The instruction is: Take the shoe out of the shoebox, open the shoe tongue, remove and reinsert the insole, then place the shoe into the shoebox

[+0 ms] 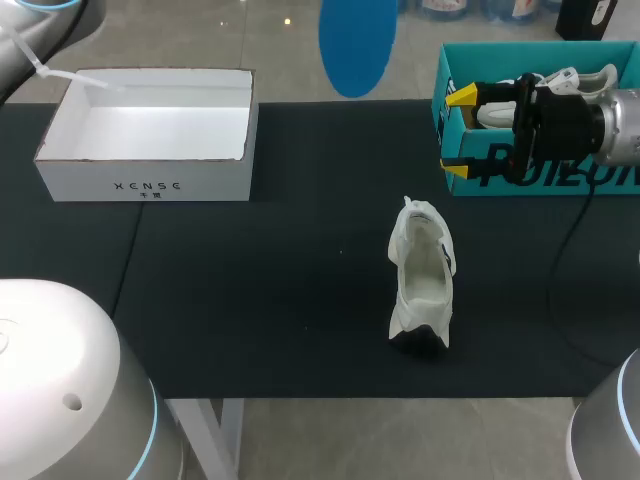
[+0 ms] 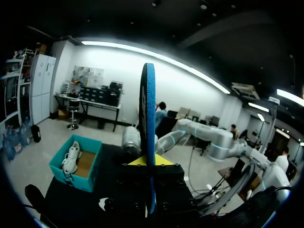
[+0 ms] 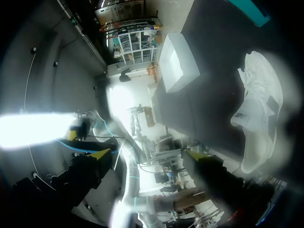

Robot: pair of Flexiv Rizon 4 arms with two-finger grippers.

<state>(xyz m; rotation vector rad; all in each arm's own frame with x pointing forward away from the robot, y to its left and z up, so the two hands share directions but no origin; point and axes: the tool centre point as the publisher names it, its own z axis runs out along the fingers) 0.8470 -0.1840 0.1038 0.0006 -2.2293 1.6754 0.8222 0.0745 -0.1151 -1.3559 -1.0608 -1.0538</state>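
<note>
A white shoe (image 1: 421, 280) lies on the black table (image 1: 260, 300) right of centre, opening upward; in the right wrist view the shoe (image 3: 259, 109) is to the right of my fingers. A blue insole (image 1: 357, 40) hangs high over the table's back edge. My left gripper (image 2: 151, 161) is shut on this insole (image 2: 149, 118), which stands edge-on between its fingers. My right gripper (image 1: 458, 132) is open and empty, level with the front of the teal box (image 1: 600, 175), well back from the shoe. The white shoebox (image 1: 150, 135) stands empty at back left.
The teal box at back right holds another white shoe (image 2: 71, 159). My right arm (image 1: 600, 125) lies across that box. Two large white robot bases (image 1: 60, 390) fill the near corners. A black cable (image 1: 565, 270) runs down the table's right side.
</note>
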